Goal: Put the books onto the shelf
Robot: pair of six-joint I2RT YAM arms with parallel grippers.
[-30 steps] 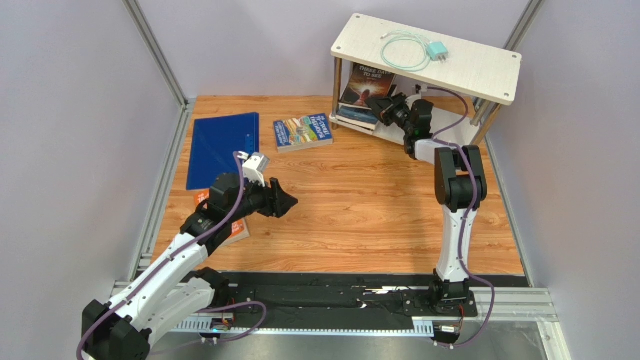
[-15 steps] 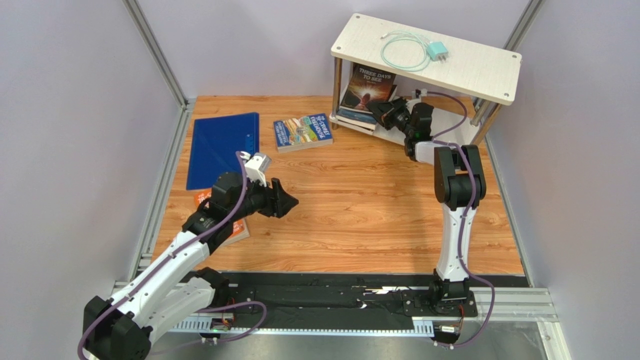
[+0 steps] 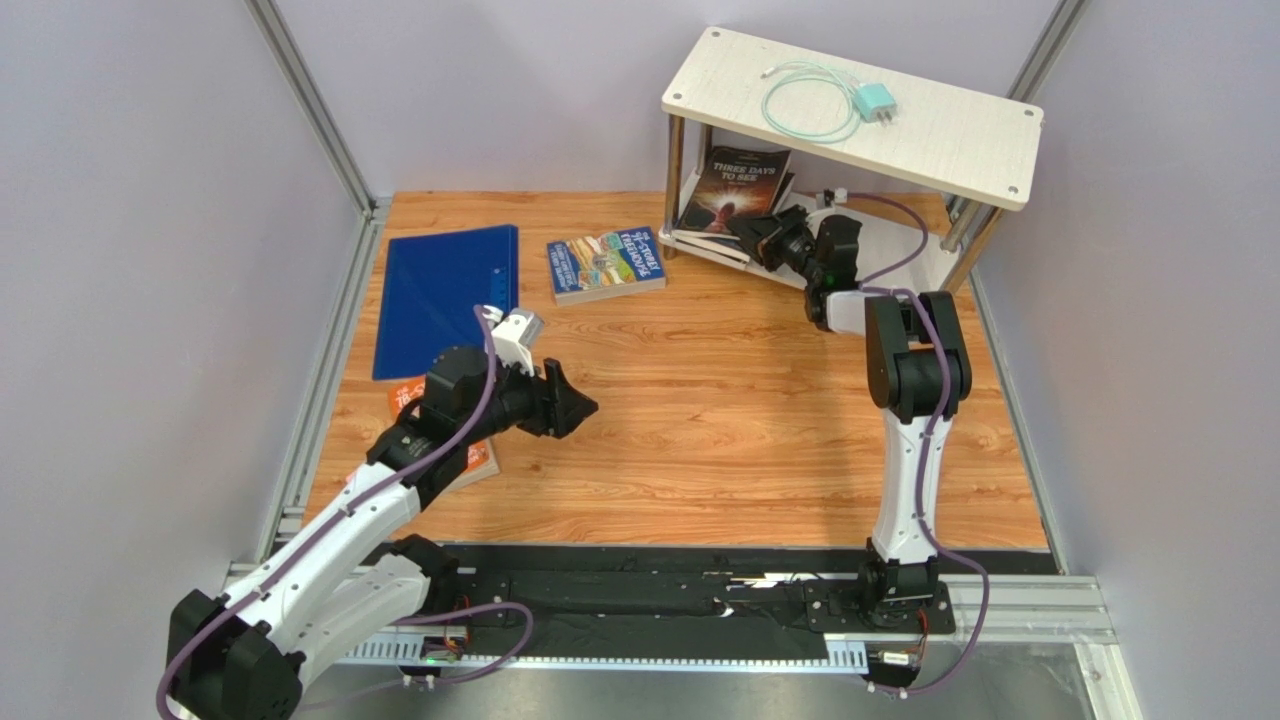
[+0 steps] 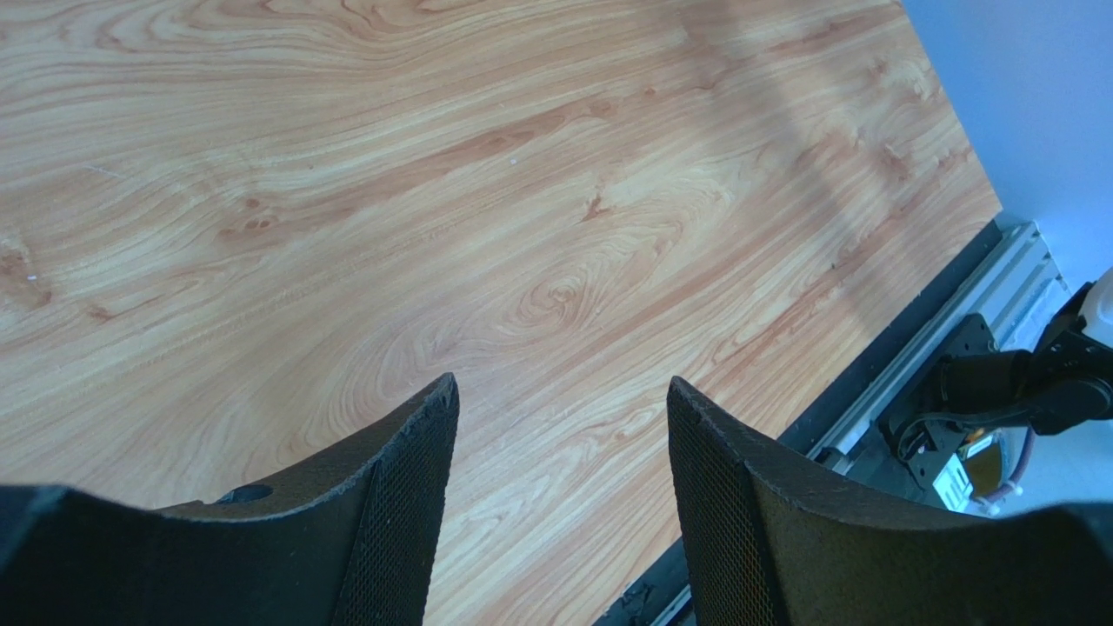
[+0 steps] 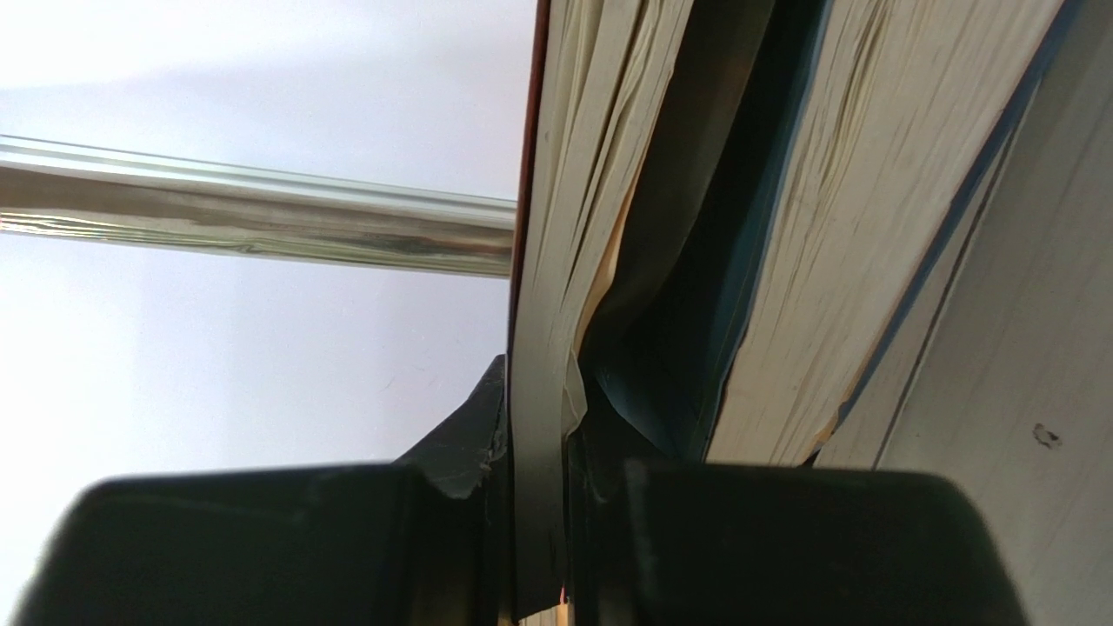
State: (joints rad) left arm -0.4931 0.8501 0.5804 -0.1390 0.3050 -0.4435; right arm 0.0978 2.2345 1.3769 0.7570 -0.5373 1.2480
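Observation:
The dark book "Three Days to See" (image 3: pixel 741 180) leans on the lower tier of the shelf (image 3: pixel 962 143), under its top board. My right gripper (image 3: pixel 777 236) is shut on that book's near edge (image 5: pixel 538 235). In the right wrist view the gripper (image 5: pixel 542 417) pinches the dark cover, and a second book (image 5: pixel 836 248) with a blue cover lies right beside it. A blue cartoon book (image 3: pixel 606 263) lies flat on the table. An orange book (image 3: pixel 478 462) is mostly hidden under my left arm. My left gripper (image 3: pixel 568 402) (image 4: pixel 562 386) hangs open over bare wood.
A plain blue folder (image 3: pixel 446 296) lies at the table's left. A mint charger with its coiled cable (image 3: pixel 872 102) sits on the shelf's top board. A shiny metal post (image 5: pixel 261 222) stands just left of the held book. Grey walls close in both sides.
My right gripper has moved slightly down under the shelf's top board, carrying the dark book down with it. The left arm has stayed put.

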